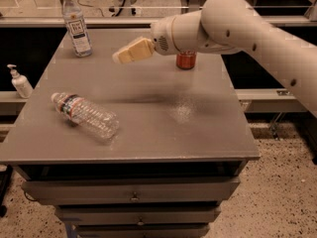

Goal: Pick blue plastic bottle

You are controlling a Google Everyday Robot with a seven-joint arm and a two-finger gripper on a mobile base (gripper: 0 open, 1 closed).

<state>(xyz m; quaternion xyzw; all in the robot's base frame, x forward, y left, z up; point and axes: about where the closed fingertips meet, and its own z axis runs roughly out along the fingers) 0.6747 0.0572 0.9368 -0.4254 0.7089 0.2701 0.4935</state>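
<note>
The blue plastic bottle [76,25] stands upright at the far left corner of the grey table [163,128]. It is tall and clear, with a white cap and a white label with dark print. My gripper [120,57] hangs above the far middle of the table, pointing left toward the bottle. It is to the right of the bottle and well apart from it, holding nothing.
A ribbed clear bottle [85,115] with a blue-and-red label lies on its side at the near left. A small red can [186,60] stands at the far side behind my arm. A white pump bottle [20,82] stands on a ledge left of the table.
</note>
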